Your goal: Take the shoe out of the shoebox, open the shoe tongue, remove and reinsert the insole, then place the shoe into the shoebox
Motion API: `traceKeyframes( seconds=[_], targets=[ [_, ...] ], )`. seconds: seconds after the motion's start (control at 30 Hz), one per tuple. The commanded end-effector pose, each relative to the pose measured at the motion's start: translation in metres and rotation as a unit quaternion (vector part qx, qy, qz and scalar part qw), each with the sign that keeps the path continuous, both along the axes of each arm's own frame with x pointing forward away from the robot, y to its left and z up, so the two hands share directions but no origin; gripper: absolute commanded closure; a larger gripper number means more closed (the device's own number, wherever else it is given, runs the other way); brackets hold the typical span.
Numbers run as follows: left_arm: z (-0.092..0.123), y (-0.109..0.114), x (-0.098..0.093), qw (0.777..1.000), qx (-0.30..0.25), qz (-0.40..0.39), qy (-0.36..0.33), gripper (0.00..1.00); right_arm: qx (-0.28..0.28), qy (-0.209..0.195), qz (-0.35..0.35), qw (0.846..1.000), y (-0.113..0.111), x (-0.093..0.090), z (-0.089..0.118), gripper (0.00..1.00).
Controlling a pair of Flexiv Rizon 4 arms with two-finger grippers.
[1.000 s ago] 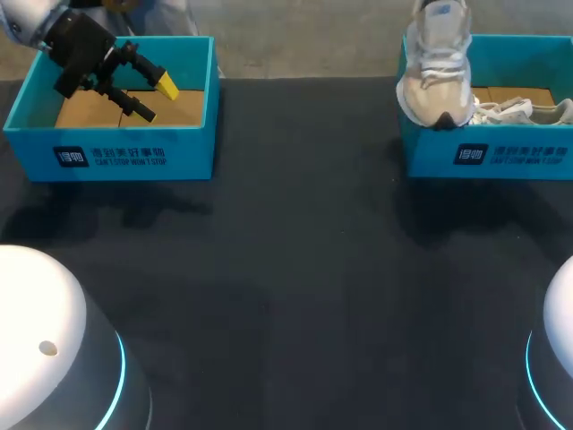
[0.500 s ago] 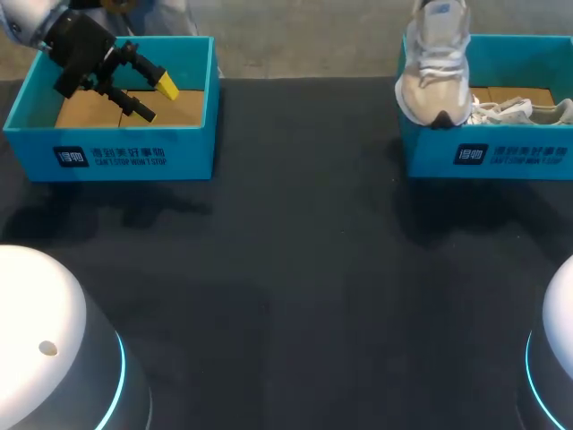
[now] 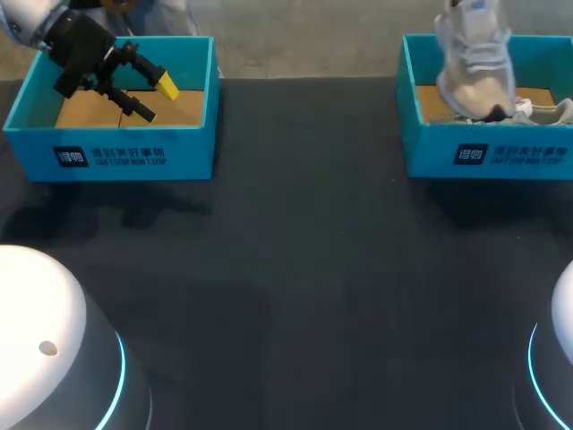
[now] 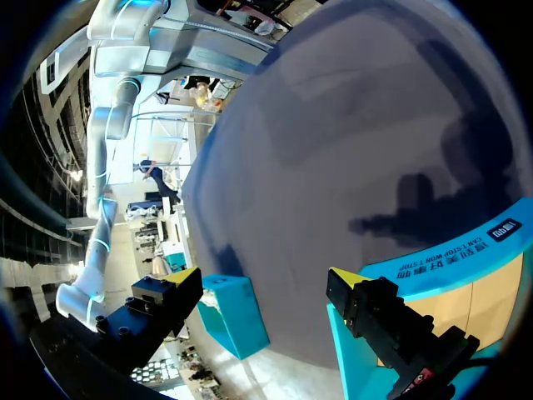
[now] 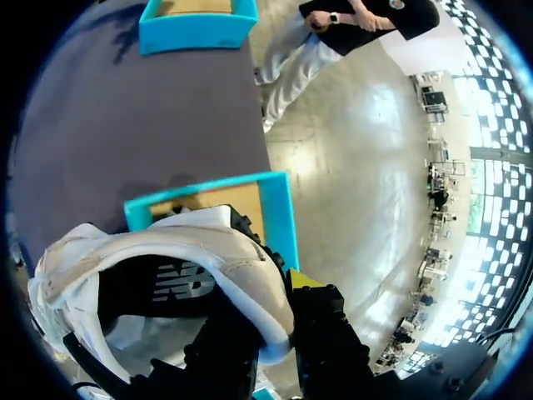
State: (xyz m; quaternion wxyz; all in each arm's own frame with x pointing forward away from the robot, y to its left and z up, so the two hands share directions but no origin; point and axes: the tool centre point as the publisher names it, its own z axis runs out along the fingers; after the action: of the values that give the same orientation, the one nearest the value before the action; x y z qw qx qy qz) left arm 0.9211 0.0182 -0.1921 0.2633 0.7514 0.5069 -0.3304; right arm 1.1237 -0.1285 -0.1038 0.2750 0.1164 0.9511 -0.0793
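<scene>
Shoe (image 3: 474, 72) farther inside over shoebox (image 3: 430, 150) (toe down)

Our left gripper (image 3: 152, 97): over the left box, fingers spread, nothing between them.
Left box (image 3: 107, 157): blue, far left of our table, brown floor showing.
Shoe (image 3: 474, 72): pale, toe down in the right box; we lose its top at the edge.
Right box (image 3: 430, 152): blue, far right; a second shoe (image 3: 542, 111) lies inside.
Table (image 3: 295, 269): dark.
</scene>
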Motion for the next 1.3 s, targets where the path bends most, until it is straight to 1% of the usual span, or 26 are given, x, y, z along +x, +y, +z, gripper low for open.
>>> traceKeyframes(
  seconds=[0.03,0.17,0.33,0.43,0.6,0.63,0.87,0.97,1.17,1.27,1.3],
  targets=[
    [0.0,0.0,0.0,1.0,0.001,0.0,-0.001,0.0,0.016,-0.005,0.012,1.0,-0.035,0.013,-0.005,1.0],
    [0.0,0.0,0.0,1.0,0.001,0.0,-0.001,0.0,-0.011,-0.008,-0.016,1.0,-0.068,0.033,-0.009,1.0],
    [0.0,0.0,0.0,1.0,0.001,0.0,-0.001,0.0,-0.032,-0.008,-0.043,0.999,-0.096,0.048,-0.014,1.0],
    [0.0,0.0,0.0,1.0,0.001,0.0,-0.001,0.0,-0.037,-0.006,-0.069,0.997,-0.116,0.057,-0.02,1.0],
    [0.0,0.0,0.0,1.0,0.001,0.0,-0.001,0.0,-0.024,-0.001,-0.091,0.996,-0.139,0.066,-0.025,1.0],
    [0.0,0.0,0.0,1.0,0.001,0.0,-0.001,0.0,-0.03,-0.002,-0.102,0.994,-0.145,0.069,-0.027,1.0],
    [0.0,0.0,0.0,1.0,0.001,0.0,-0.001,0.0,-0.023,0.002,-0.133,0.991,-0.174,0.078,-0.036,1.0],
    [0.0,0.0,0.0,1.0,0.001,0.0,-0.001,0.0,-0.026,0.007,-0.158,0.987,-0.185,0.082,-0.042,1.0],
    [0.0,0.0,0.0,1.0,0.001,0.0,-0.001,0.0,-0.018,0.004,-0.19,0.982,-0.202,0.084,-0.041,1.0],
    [0.0,0.0,0.0,1.0,0.001,0.0,-0.001,0.0,0.006,0.003,-0.232,0.973,-0.209,0.082,-0.036,1.0],
    [0.0,0.0,0.0,1.0,0.001,0.0,-0.001,0.0,0.007,-0.002,-0.268,0.963,-0.212,0.081,-0.036,1.0]
  ],
)
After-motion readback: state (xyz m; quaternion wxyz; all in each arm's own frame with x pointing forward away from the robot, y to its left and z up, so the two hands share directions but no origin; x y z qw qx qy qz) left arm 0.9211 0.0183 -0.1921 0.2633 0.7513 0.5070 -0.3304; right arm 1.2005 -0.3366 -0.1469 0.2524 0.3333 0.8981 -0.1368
